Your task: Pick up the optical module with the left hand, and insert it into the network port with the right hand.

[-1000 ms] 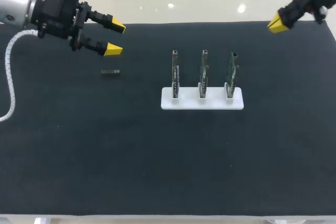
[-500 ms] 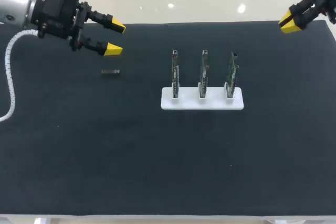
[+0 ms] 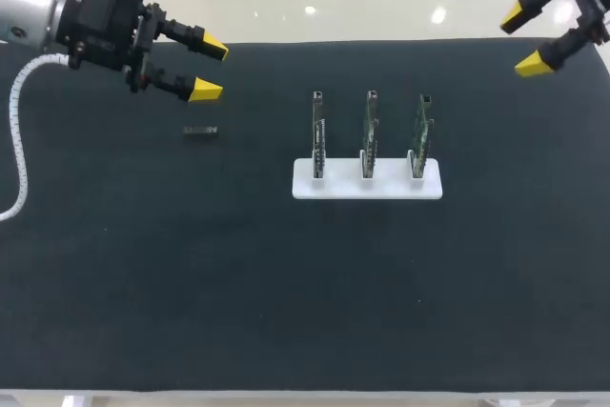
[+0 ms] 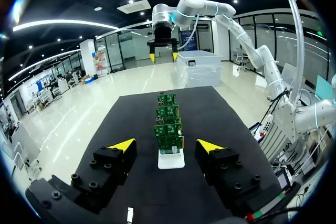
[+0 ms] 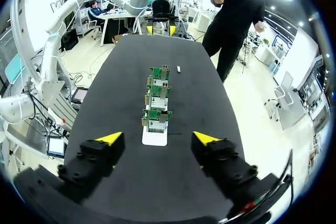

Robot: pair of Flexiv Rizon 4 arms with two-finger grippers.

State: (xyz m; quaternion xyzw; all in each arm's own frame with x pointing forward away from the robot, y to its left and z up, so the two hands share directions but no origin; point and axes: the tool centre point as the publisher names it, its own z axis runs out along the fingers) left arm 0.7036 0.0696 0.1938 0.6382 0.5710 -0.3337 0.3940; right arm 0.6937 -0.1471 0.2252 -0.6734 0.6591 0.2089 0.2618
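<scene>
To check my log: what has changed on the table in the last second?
The right end effector drew back toward the view's right edge and opened its fingers, holding nothing. The left end effector, open, the optical module and the three boards stayed put.

Here's the wide table (image 3: 143, 293), topped in matte black. Right of centre sits a white rectangular plastic stand (image 3: 343, 188), with three green circuit boards (image 3: 370, 135) upright in a row on it. Well apart, far left, a small grey metal optical module (image 3: 200, 131) lies flat.
</scene>
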